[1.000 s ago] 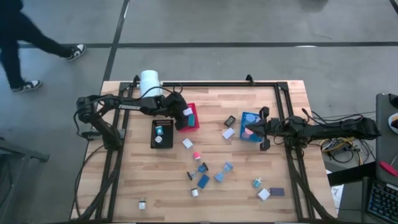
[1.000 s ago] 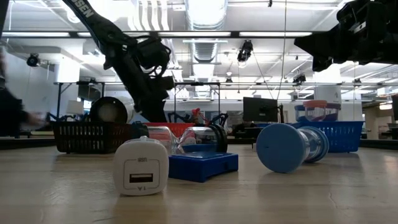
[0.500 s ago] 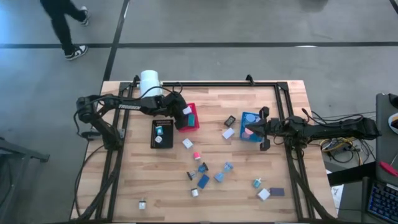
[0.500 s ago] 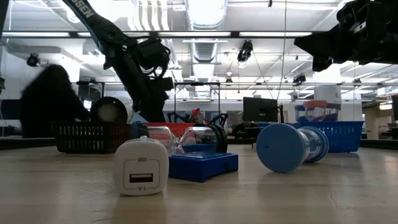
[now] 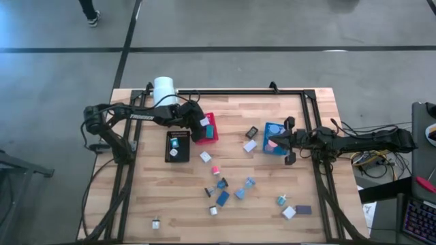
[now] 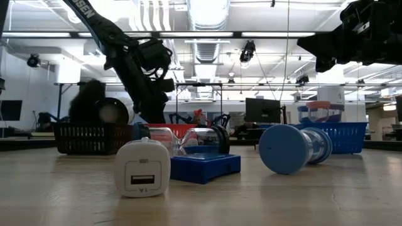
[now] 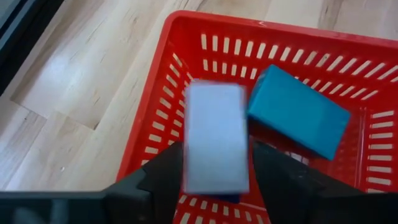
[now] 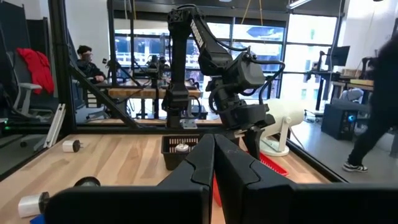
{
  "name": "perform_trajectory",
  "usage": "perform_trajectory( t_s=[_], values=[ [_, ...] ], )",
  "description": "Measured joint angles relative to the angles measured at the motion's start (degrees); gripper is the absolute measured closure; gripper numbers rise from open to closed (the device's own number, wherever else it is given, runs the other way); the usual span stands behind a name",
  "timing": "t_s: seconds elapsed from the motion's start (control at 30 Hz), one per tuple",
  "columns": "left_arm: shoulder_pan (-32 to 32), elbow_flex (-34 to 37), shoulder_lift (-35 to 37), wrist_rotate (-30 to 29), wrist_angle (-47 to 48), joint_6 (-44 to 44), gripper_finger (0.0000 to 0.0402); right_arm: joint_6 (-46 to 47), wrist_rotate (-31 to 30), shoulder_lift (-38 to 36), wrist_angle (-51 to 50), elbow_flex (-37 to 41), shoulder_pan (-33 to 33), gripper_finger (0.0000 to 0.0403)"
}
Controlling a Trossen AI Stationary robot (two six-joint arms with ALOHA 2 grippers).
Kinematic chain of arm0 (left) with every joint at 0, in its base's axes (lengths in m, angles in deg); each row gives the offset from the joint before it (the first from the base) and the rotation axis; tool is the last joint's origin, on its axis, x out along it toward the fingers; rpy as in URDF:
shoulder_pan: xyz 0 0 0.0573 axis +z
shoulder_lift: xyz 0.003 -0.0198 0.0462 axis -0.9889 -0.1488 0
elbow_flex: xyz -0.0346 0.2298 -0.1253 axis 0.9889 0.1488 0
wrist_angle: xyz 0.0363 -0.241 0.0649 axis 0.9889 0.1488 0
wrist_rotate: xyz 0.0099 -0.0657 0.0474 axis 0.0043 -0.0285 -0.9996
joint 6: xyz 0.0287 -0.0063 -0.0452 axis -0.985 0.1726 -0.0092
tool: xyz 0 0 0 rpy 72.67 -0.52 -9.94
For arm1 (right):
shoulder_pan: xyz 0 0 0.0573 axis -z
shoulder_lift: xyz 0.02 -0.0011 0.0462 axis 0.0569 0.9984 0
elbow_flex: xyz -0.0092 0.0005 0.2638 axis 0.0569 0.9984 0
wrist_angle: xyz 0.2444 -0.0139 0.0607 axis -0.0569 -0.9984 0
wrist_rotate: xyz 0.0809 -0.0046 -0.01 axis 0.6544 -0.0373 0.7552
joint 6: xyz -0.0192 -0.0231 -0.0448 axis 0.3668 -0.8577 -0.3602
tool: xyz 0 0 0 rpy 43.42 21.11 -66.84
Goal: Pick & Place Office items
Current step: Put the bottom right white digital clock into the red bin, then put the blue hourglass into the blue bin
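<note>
My left gripper (image 7: 214, 168) hangs open over the red bin (image 7: 155, 124), pointing steeply down. A white block (image 7: 216, 137) shows blurred between its two fingers, with a thin gap on each side. A teal block (image 7: 298, 112) lies in the bin beside it. In the high view the white block (image 5: 204, 122) sits at the left gripper's (image 5: 199, 126) tip, over the bin's far-left part. My right gripper (image 8: 213, 162) is shut on nothing and held level above the blue bin (image 5: 276, 129). Several office items (image 5: 221, 187) lie loose on the table.
A black bin (image 5: 177, 145) with small pieces stands left of the red bin, and a big white cylinder (image 5: 163, 88) at the far left. In the low view a white charger block (image 6: 142, 167), a blue block (image 6: 205, 167) and a blue spool (image 6: 289, 149) lie near the front.
Both arms have kept still. A person has walked away across the floor beyond the table's far left corner.
</note>
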Motion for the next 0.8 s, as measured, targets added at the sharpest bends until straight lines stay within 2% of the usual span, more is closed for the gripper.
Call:
perform_trajectory(
  t_s=[0.33,0.47,0.63,0.8],
  values=[
    [0.0,0.0,0.1,0.2,-1.0,-1.7,0.0225,-0.1,0.0,0.0,0.0,0.0,0.0,0.0394],
    [-0.5,-1.8,2.6,1.5,2.3,-2.7,0.0226,-0.2,0.0,0.0,0.0,0.0,0.0,0.0394],
    [-3.0,-4.7,11.5,6.1,10.3,-6.6,0.0226,-0.6,0.0,0.0,-0.2,0.0,0.0,0.0394],
    [-6.1,-3.9,28.1,11.3,10.4,-8.5,0.0254,-0.8,0.1,0.0,0.0,0.0,0.0,0.0394]
  ],
)
